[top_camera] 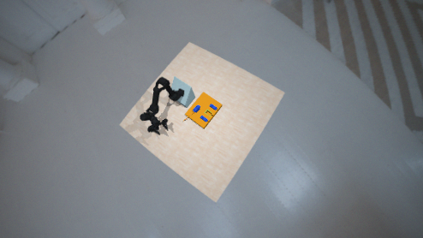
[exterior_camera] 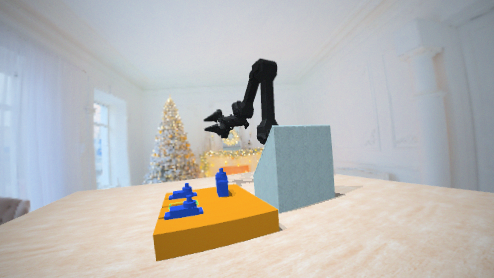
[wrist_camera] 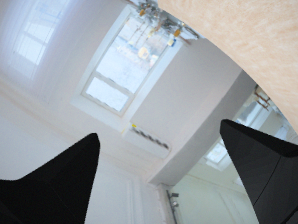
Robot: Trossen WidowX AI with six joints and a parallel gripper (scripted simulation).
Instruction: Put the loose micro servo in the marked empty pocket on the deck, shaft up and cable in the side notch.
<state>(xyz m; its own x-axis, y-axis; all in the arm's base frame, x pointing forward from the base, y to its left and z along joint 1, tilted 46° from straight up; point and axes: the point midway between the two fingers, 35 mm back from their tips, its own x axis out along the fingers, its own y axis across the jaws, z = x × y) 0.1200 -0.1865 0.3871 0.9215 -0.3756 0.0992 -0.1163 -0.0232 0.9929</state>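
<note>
The loose blue micro servo [top_camera: 196,109] [exterior_camera: 222,185] stands on top of the orange deck [top_camera: 204,98] [exterior_camera: 220,228], outside the pocket, its narrow top part pointing up. A thin cable [top_camera: 185,120] reaches out past the deck's edge. The marked pocket [top_camera: 208,112] has a green outline and lies between two seated blue servos [top_camera: 204,118] [top_camera: 213,107] [exterior_camera: 183,211]; in the exterior view the front servo hides most of it. My gripper [top_camera: 163,129] [exterior_camera: 205,124] [wrist_camera: 160,133] is open and empty, high above the table and well away from the servo and deck.
A pale blue block [top_camera: 184,91] [exterior_camera: 304,166] with a sloped side stands beside the deck, between it and the arm's base. The wooden table [top_camera: 231,150] [exterior_camera: 380,225] [wrist_camera: 255,35] carries everything; its edge crosses the upper right of the wrist view.
</note>
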